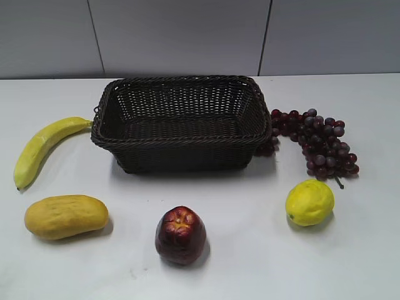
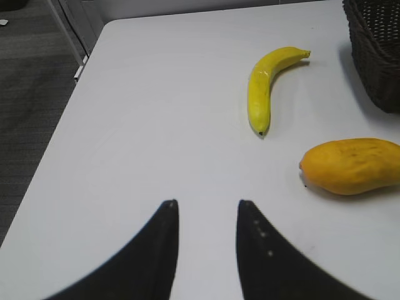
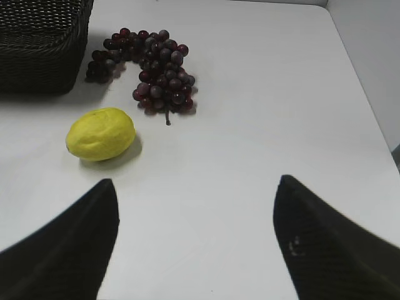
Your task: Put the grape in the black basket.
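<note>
Beside black basket (image 1: 181,125) right wall: grape (image 1: 315,142); right gripper (image 3: 195,209) jaws wide apart, left gripper (image 2: 207,215) narrowly parted

We see open table (image 3: 262,125) right of grape (image 3: 150,72), clear approach there. Black basket (image 1: 181,122) touches grape's left end, blocks that side. Lemon (image 3: 100,134) sits near, in front-left. We see basket interior unobstructed from above.
</note>
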Robot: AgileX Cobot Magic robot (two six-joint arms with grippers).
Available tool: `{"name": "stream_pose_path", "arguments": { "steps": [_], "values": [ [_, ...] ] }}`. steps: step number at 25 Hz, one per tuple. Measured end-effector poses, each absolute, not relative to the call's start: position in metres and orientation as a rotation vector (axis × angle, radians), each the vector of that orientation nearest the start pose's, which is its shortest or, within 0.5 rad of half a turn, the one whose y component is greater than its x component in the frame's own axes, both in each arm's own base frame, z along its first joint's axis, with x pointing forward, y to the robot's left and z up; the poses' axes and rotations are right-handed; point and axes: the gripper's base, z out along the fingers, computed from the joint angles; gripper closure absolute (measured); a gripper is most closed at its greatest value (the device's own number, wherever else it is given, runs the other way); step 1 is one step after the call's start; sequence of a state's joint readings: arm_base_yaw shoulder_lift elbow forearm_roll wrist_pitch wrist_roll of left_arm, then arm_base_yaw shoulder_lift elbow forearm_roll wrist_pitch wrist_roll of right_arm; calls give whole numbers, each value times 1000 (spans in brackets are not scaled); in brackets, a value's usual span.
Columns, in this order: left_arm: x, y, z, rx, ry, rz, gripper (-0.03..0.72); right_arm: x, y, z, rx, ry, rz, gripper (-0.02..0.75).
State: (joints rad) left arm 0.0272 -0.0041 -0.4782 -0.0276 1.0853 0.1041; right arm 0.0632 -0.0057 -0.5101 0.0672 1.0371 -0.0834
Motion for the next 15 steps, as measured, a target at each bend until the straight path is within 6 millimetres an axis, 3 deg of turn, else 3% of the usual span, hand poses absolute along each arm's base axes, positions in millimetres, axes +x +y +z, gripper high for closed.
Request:
{"name": "stream_pose_path", "arguments": {
  "steps": [15],
  "values": [
    [-4,-2,269,82,2085,47,452,-6,5,282,-149,1998,67,155]
  ]
}}
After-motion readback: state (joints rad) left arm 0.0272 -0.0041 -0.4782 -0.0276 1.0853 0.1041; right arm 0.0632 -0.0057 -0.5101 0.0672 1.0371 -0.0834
